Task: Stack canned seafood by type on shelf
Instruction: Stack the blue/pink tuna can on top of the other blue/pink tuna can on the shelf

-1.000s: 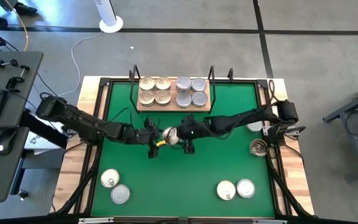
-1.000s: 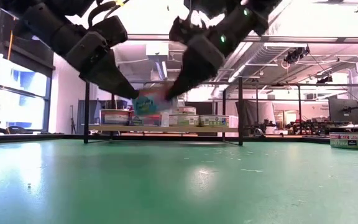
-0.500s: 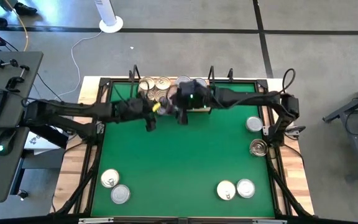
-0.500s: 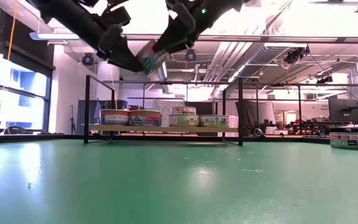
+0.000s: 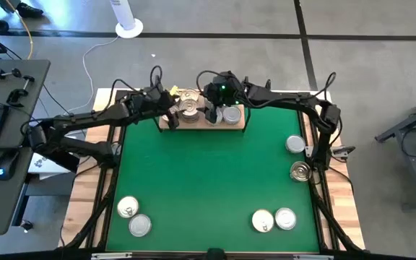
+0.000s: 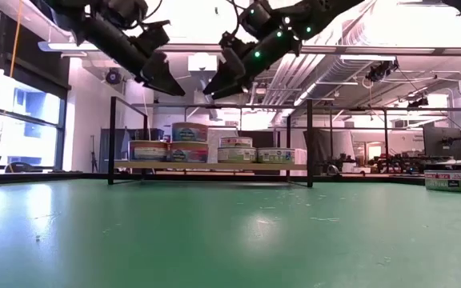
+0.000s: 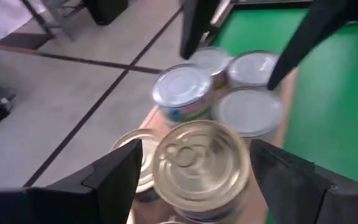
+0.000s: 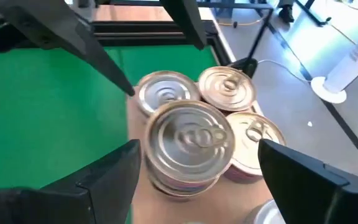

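High view straight down; low view table-level, facing shelf (image 6: 210, 166) — wrist views close above it.

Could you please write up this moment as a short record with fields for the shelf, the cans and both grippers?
shelf: wooden board at the far edge of the green mat
gold-lid cans: on the shelf's left half, one gold-lid can stacked on top of them
silver-lid cans: on the shelf's right half
loose cans: six on the mat, two near left, two near right, two at right edge
left gripper: open above the stacked can, holding nothing
right gripper: open above the same can, holding nothing
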`<action>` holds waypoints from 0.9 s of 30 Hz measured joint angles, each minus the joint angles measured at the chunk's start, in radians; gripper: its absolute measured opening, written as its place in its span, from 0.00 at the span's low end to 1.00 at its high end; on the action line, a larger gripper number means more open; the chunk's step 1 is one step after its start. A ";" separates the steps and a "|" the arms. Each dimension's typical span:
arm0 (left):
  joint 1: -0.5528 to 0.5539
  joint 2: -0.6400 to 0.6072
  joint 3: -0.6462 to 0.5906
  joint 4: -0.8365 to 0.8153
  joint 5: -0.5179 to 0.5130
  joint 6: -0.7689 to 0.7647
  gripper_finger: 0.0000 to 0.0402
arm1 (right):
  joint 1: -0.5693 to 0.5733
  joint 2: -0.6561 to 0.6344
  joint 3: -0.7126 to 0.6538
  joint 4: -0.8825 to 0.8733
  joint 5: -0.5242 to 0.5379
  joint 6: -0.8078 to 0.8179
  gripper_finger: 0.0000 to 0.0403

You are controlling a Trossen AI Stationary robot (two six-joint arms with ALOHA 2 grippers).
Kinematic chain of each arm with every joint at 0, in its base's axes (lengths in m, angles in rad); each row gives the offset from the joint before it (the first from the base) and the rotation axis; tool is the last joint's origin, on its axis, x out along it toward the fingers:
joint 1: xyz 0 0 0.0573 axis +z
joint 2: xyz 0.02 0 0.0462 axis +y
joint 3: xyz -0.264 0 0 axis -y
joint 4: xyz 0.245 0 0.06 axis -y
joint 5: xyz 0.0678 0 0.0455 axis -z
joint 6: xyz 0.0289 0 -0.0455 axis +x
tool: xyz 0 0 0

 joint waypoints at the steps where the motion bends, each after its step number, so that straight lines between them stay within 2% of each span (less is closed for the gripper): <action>1: 0.017 0.006 0.000 -0.001 0.001 0.006 0.70 | -0.009 0.007 0.000 0.014 -0.002 -0.001 0.78; 9: 0.077 0.058 -0.002 0.005 0.026 0.027 0.70 | -0.049 0.013 0.000 0.016 -0.038 0.011 0.78; 15: 0.037 0.026 0.034 -0.050 0.009 0.033 0.70 | -0.032 0.012 -0.001 0.005 -0.032 -0.014 0.78; 21: -0.040 0.005 0.092 -0.181 -0.062 0.027 0.70 | 0.028 0.007 -0.001 -0.034 0.023 -0.082 0.78; 27: -0.047 0.009 0.095 -0.222 -0.069 -0.030 0.70 | 0.063 0.011 -0.002 -0.036 0.027 -0.107 0.78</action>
